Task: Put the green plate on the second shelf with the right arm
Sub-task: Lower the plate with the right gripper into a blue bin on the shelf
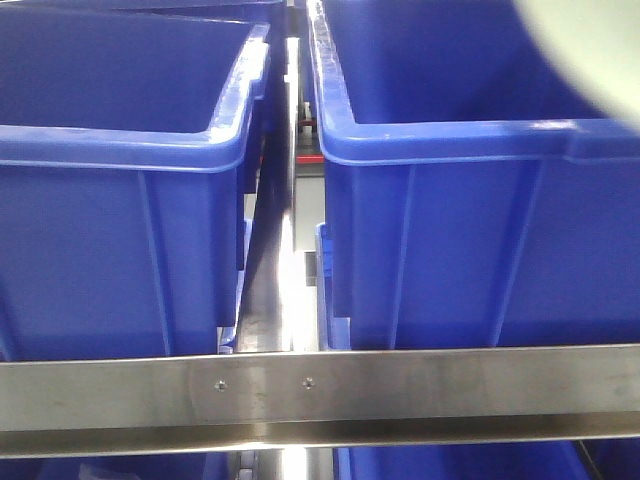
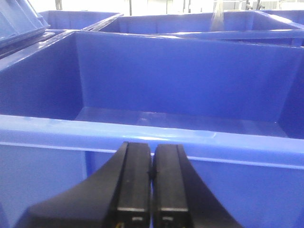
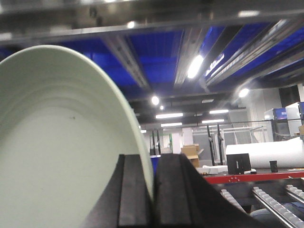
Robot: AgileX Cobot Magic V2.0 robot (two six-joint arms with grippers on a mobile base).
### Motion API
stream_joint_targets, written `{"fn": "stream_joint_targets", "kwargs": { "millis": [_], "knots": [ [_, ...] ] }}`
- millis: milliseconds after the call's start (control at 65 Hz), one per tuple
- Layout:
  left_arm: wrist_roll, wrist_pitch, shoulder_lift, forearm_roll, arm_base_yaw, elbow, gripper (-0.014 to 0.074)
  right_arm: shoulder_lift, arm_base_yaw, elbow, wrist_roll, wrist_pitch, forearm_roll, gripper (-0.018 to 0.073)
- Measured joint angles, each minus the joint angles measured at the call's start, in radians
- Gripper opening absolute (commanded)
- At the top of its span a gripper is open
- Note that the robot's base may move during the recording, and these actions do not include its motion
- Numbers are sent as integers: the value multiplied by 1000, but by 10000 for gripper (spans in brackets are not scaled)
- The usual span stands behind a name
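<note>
The green plate (image 3: 57,142) fills the left of the right wrist view, pale sage with faint rings, held on edge. My right gripper (image 3: 152,161) is shut on its rim, one black finger on each face. A blurred pale patch of the plate (image 1: 590,45) shows at the top right of the front view. My left gripper (image 2: 152,152) is shut with nothing between its fingers, just in front of the near rim of a blue bin (image 2: 190,137). The shelf underside with metal rails (image 3: 142,47) runs above the plate.
Two blue plastic bins (image 1: 110,200) (image 1: 480,220) stand side by side on a shelf behind a steel rail (image 1: 320,385), with a narrow gap between them. More blue bins (image 2: 180,23) stand behind. A roller conveyor (image 3: 270,199) and a red-edged table (image 3: 256,176) lie far right.
</note>
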State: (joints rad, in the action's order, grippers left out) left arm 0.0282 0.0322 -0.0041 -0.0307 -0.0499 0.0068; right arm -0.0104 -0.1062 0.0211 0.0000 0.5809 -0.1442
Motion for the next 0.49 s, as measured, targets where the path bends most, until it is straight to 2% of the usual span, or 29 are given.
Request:
{"fn": "stream_joint_targets", "kwargs": {
  "millis": [123, 277, 369, 492],
  "knots": [
    [0, 0, 0, 0, 0, 0, 130, 0, 0, -62, 0, -94, -53, 54],
    [0, 0, 0, 0, 0, 0, 130, 24, 0, -151, 0, -248, -41, 54],
    [0, 0, 0, 0, 0, 0, 130, 107, 0, -196, 0, -255, -28, 54],
    [0, 0, 0, 0, 0, 0, 130, 268, 0, -257, 0, -196, -15, 54]
  ]
}}
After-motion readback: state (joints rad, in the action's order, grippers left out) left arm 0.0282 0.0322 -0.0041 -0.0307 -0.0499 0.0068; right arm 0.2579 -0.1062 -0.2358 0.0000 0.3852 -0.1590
